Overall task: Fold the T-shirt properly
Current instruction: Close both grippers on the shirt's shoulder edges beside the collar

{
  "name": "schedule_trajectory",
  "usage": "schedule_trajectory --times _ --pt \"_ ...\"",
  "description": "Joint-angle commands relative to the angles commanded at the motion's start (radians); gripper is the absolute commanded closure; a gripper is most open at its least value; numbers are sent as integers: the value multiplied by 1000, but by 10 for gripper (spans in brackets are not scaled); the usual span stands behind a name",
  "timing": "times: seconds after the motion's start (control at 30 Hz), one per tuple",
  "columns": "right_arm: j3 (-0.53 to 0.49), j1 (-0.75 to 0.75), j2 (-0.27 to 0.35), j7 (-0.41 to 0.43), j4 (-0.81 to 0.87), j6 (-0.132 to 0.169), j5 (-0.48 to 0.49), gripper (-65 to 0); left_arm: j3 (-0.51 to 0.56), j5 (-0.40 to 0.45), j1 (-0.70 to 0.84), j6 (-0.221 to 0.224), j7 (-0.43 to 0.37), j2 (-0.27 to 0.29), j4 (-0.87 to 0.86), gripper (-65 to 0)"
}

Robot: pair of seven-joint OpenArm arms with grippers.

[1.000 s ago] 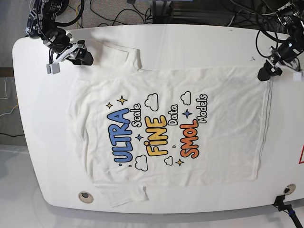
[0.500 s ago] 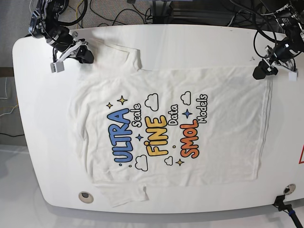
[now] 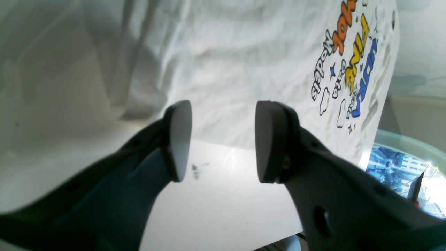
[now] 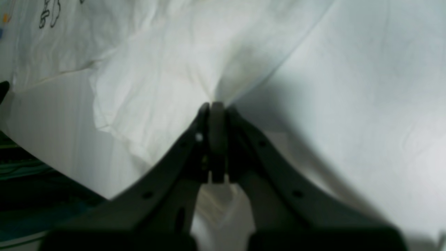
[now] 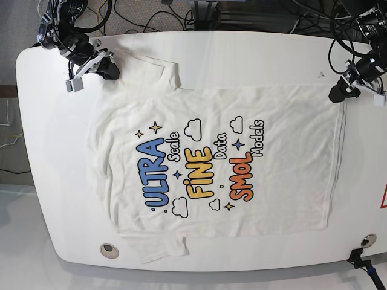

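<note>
The white T-shirt (image 5: 199, 163) lies spread flat, print up, on the white table (image 5: 54, 151). My right gripper (image 5: 110, 71) is at the far-left sleeve. In the right wrist view it (image 4: 216, 115) is shut, and the cloth (image 4: 167, 69) tents up into its tips. My left gripper (image 5: 337, 95) is at the far-right hem corner. In the left wrist view it (image 3: 223, 143) is open and empty over bare table, with the shirt's edge (image 3: 244, 69) just beyond the fingertips.
Cables run along the table's far edge (image 5: 181, 18). A round grommet (image 5: 109, 249) sits near the front-left edge. A black clamp (image 5: 360, 257) is at the front right. A small dark mark (image 5: 320, 75) is on the table near the left gripper.
My left gripper moved in over the hem corner, then back out a little to the right. My right gripper shifted slightly toward the far edge with the sleeve.
</note>
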Motion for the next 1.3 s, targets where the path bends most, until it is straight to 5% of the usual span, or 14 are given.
schedule_trajectory --times 1.07,1.1,1.3 --pt "-5 17 -3 30 -3 9 18 0 70 37 -48 -7 -42 -33 -214 -272" --pt "5 19 -2 26 -7 33 29 0 49 -21 -50 -15 -48 -32 -202 -269" --pt "8 22 -4 29 -9 46 31 0 52 21 -59 -15 -55 -26 -180 -263"
